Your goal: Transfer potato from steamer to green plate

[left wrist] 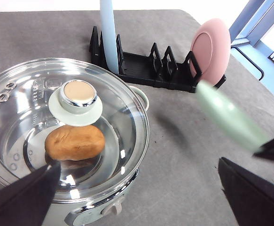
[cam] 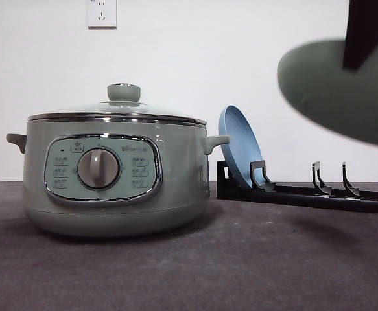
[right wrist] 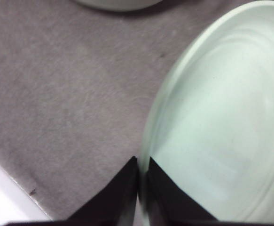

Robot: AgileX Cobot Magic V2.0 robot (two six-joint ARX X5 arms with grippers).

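Front view: steamer (cam: pixel 114 178) sitting on grey table (cam: pixel 189 265), lid (cam: pixel 120 110) on; right gripper (cam: pixel 364 39) holding green plate (cam: pixel 334 91) in air above black rack (cam: pixel 305 191), blue plate (cam: pixel 240 152) standing in rack

Left wrist view: potato (left wrist: pixel 74 142) lying inside steamer under glass lid; left gripper (left wrist: pixel 141 188) hovering above, fingers spread wide, holding nothing; pink plate (left wrist: pixel 211 51) standing in rack

Right wrist view: right gripper (right wrist: pixel 141 188) pinching green plate rim, fingers nearly closed on it

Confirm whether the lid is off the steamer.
No. In the left wrist view the glass lid sits on the steamer, with the potato visible beneath it.
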